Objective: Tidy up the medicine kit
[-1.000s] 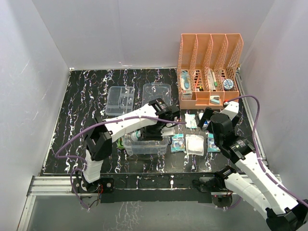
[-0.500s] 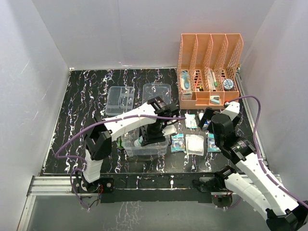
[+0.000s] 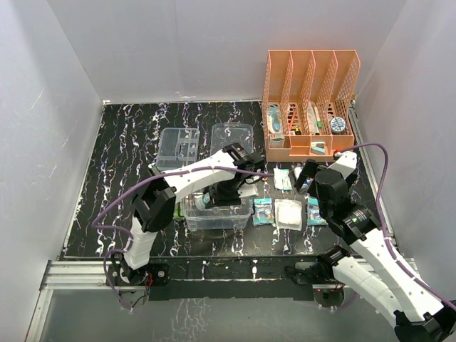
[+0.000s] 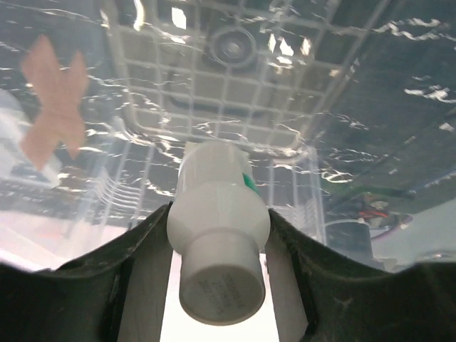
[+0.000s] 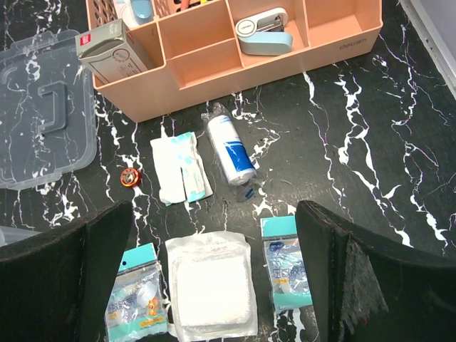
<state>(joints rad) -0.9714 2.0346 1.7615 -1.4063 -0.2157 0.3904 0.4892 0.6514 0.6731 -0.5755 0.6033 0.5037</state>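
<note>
The deep clear box (image 3: 216,219) stands at the table's centre front. My left gripper (image 3: 225,194) reaches down into it, shut on a white bottle with a green label (image 4: 217,235). The box's gridded clear floor (image 4: 235,85) lies close below the bottle, and a tan bandage (image 4: 53,96) shows at the left. The divided tray (image 3: 178,147) and the handled lid (image 3: 232,135) lie behind the box; the lid (image 5: 39,107) also shows in the right wrist view. My right gripper (image 3: 308,178) is open and empty above loose supplies, its fingers (image 5: 107,271) wide apart.
The orange file rack (image 3: 311,100) stands at the back right; its base (image 5: 235,43) holds small items. Before it lie a blue-white roll (image 5: 229,149), a white-teal packet (image 5: 182,167), a gauze pad (image 5: 212,292), two teal packets (image 5: 139,296) (image 5: 285,274) and a small orange disc (image 5: 129,178).
My left arm has moved slightly down, holding the white bottle at the clear box. The right arm has barely moved.
</note>
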